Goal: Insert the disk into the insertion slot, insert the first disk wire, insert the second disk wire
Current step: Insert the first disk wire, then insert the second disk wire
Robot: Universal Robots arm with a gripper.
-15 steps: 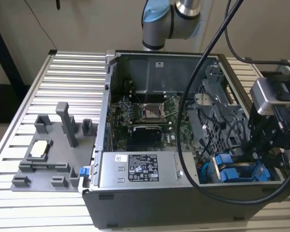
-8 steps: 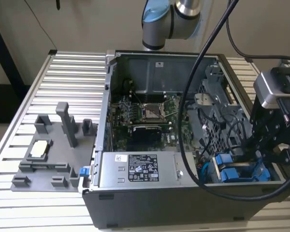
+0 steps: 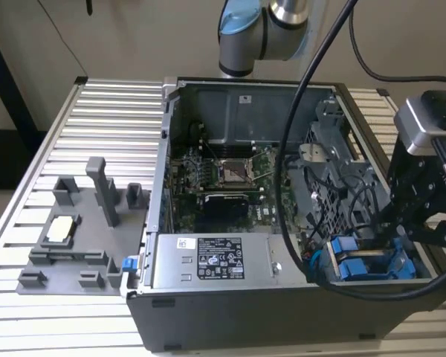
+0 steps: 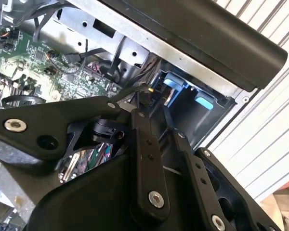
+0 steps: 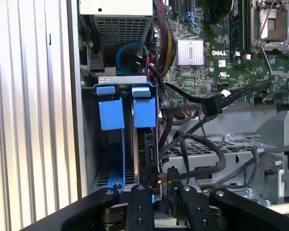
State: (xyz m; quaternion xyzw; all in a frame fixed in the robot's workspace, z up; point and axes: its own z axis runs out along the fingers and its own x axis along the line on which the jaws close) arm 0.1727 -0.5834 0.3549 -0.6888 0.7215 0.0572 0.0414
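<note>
The insertion slot (image 5: 111,115), a dark bay with bright blue rails, sits in the case corner and shows at the exterior view's lower right (image 3: 390,269). The disk (image 5: 151,149) stands edge-on inside it, behind its blue carrier tab (image 5: 144,109). My gripper (image 5: 162,186) hovers right at the disk's exposed end and is shut on the black connector of a disk wire (image 5: 169,174). In the second wrist view the gripper (image 4: 151,103) pinches that connector (image 4: 148,92) just before the blue bay (image 4: 173,83). In the exterior view the gripper (image 3: 398,239) reaches down into the bay.
The open computer case (image 3: 208,316) holds a motherboard (image 3: 223,178), a power supply box (image 3: 212,260), a perforated metal cage (image 5: 216,149) and loose black cables (image 5: 202,106) next to the bay. A grey fixture (image 3: 74,238) lies on the slatted table (image 3: 111,119).
</note>
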